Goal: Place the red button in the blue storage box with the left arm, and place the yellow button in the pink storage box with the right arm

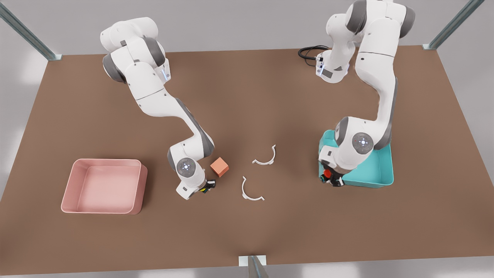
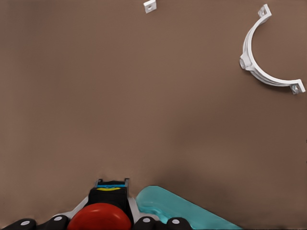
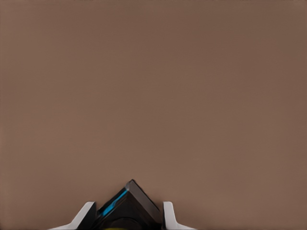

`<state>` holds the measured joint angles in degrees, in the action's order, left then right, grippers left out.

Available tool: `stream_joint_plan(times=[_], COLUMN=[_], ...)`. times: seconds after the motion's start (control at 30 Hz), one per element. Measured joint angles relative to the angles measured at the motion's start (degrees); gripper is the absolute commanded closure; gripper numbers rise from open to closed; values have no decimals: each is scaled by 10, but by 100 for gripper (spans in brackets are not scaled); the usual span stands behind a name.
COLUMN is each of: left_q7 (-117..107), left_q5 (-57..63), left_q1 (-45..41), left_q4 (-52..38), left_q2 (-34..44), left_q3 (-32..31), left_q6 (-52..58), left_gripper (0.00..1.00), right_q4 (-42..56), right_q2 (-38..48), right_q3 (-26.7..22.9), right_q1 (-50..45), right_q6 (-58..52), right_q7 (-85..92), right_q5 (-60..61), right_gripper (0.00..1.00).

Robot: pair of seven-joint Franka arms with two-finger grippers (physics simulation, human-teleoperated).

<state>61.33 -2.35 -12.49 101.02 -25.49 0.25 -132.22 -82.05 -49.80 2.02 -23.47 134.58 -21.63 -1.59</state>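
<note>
Left hand [image 1: 335, 180] clamped on tiny round red domed button [image 1: 327, 173] with black base, poised at near corner of shallow teal-cyan plastic storage box [image 1: 380, 173], towards the front view's right. Right hand [image 1: 204, 189] closed around small black base of tiny yellow button [image 1: 203, 189], low over brown tabletop [image 1: 247, 96], just beside salmon-orange cube [image 1: 219, 166]. Shallow pale pink plastic storage box [image 1: 104, 186] well apart, towards the front view's left. Two white curved clips [image 1: 265, 158] between the arms.
</note>
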Motion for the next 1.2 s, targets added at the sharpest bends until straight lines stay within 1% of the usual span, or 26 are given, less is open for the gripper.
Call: stream_joint_plan(times=[0.07, 0.1, 0.17, 0.2, 0.23, 0.33, 0.43, 0.57, 0.7, 0.77, 0.8, 0.97, 1.0, 1.03, 1.07, 1.2], left_q7=[23, 35, 57, 67, 77, 103, 109, 32, -96, -155, -182, -303, -323, -343, -361, -425], left_q5=[0, 0, 0, 0, 0, -1, 0, -15, -16, 1, 7, 19, 20, 21, 22, 25], left_q1=[55, 72, 86, 89, 91, 98, 100, 99, 101, 96, 92, 83, 82, 83, 83, 83], left_q4=[15, 35, 94, 116, 129, 119, 66, -103, -219, -204, -200, -196, -196, -196, -196, -196], left_q2=[30, 43, 68, 75, 74, 65, 77, 83, 94, 155, 164, 147, 146, 144, 143, 137], left_q3=[0, 1, 1, 1, 2, 1, 1, 0, 10, 13, 13, 12, 12, 12, 12, 12], left_q6=[39, 57, 85, 97, 107, 132, 148, 201, 265, 305, 323, 378, 384, 389, 394, 405], left_gripper=[58, 58, 57, 40, 0, 0, 0, 0, 0, 0, 0, 0, 0, 0, 0, 0], right_q4=[0, 0, 2, 3, 3, -4, -73, -172, -228, -248, -255, -278, -278, -276, -275, -255], right_q2=[0, 1, 4, 10, 20, 70, 150, 252, 295, 308, 312, 310, 303, 290, 278, 266], right_q3=[0, 0, 0, 0, 0, 0, 0, 0, 0, 0, 0, 0, 0, 0, 0, 2], right_q1=[0, 0, 1, 2, 4, 21, 56, 129, 206, 244, 261, 329, 333, 336, 336, 331], right_q6=[2, 3, 4, 4, 3, -15, -34, -50, -58, -60, -61, -63, -62, -57, -52, -39], right_q7=[-1, -1, -1, -1, -1, 3, 12, 36, 76, 101, 113, 180, 192, 203, 213, 245], right_q5=[0, 1, 2, 2, 3, 3, 4, 4, 3, 4, 4, 4, 4, 3, 3, 2], right_gripper=[40, 45, 45, 44, 44, 44, 44, 44, 44, 44, 44, 44, 40, 28, 0, 0])
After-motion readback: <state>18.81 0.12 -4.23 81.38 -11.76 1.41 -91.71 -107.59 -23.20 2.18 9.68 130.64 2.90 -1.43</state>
